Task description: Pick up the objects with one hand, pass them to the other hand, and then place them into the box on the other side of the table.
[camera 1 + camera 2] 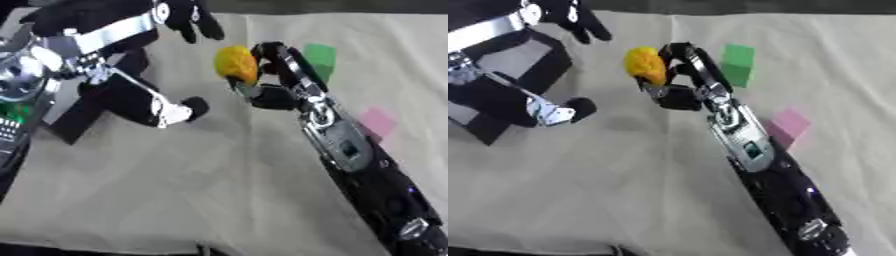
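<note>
My right hand point(273, 96) reaches in from the lower right and is shut on a yellow-orange rounded object point(236, 63), held above the beige cloth near the upper middle. My left hand point(191, 19) comes in from the upper left, its black fingers spread and holding nothing, a short way left of the yellow object without touching it. Under the left arm lies a black box-like shape with a grey inside point(525, 56), mostly hidden by the arm.
A green block point(738, 63) stands just right of the right hand's fingers. A pink block point(788, 125) lies beside the right forearm. The beige cloth point(201, 190) covers the table down to its near edge.
</note>
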{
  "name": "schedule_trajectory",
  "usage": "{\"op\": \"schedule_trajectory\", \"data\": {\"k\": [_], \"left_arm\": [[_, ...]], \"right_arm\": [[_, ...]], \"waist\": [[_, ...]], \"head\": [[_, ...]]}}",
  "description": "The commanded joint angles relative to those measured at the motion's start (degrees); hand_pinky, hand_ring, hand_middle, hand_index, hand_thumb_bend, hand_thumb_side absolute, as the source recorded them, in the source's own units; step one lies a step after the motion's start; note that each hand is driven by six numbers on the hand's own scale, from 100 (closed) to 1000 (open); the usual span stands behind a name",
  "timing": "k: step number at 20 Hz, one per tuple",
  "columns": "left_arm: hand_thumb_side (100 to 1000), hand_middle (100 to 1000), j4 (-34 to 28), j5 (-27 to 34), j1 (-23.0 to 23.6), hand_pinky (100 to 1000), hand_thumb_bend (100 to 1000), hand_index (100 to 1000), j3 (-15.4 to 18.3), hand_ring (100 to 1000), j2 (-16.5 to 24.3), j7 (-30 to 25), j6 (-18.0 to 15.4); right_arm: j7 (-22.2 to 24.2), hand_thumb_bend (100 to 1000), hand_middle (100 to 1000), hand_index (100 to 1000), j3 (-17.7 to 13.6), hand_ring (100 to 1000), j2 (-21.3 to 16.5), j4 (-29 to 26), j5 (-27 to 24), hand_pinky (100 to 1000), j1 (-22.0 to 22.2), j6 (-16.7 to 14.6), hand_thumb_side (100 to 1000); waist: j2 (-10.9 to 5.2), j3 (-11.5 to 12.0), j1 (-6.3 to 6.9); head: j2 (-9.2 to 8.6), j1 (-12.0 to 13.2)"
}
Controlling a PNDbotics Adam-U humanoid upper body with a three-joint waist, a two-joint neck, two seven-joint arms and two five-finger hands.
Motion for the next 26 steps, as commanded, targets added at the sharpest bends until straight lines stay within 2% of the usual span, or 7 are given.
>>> {"op": "schedule_trajectory", "data": {"k": [1,7,13,18,21,26], "left_arm": [[142,745,2.0,-3.1,-1.6,837,473,822,-0.1,746,-0.2,1.0,-1.0],[114,745,5.5,-5.7,-2.4,829,449,829,-1.0,744,-1.3,3.6,-1.2],[100,743,8.8,-8.3,-2.8,820,467,815,-1.6,742,-2.0,6.1,-1.8],[102,740,11.5,-7.7,-2.9,822,472,815,-1.8,741,-2.5,5.9,-3.0],[135,736,12.1,-6.8,-3.1,823,468,823,-2.0,743,-2.7,5.3,-3.8],[142,741,14.0,-7.7,-3.9,820,500,829,-2.9,750,-3.8,4.3,-4.9]], "right_arm": [[0.5,290,312,478,0.3,697,0.1,-1.9,1.1,413,-1.0,-1.1,100],[2.2,286,312,479,1.0,697,-0.7,-2.5,1.0,414,-0.7,-3.1,100],[4.6,283,313,480,1.2,697,-1.6,-3.9,-0.5,411,-0.4,-4.2,100],[5.9,280,315,482,1.4,698,-1.8,-4.1,-0.9,414,-0.7,-5.1,100],[6.9,278,318,484,1.4,700,-2.0,-4.6,-1.6,415,-0.9,-5.4,100],[8.4,279,317,483,1.1,699,-1.8,-5.3,-3.1,415,-1.1,-4.8,100]], "waist": [[-0.72,-0.1,0.16],[-0.57,-0.4,0.28],[-0.42,-0.5,0.29],[-0.18,-0.3,0.26],[-0.13,-0.2,0.28],[-0.1,-0.1,0.49]], "head": [[-0.44,0.5],[-0.89,1.0],[-1.08,1.3],[-1.08,1.3],[-0.96,1.3],[-0.87,1.3]]}}
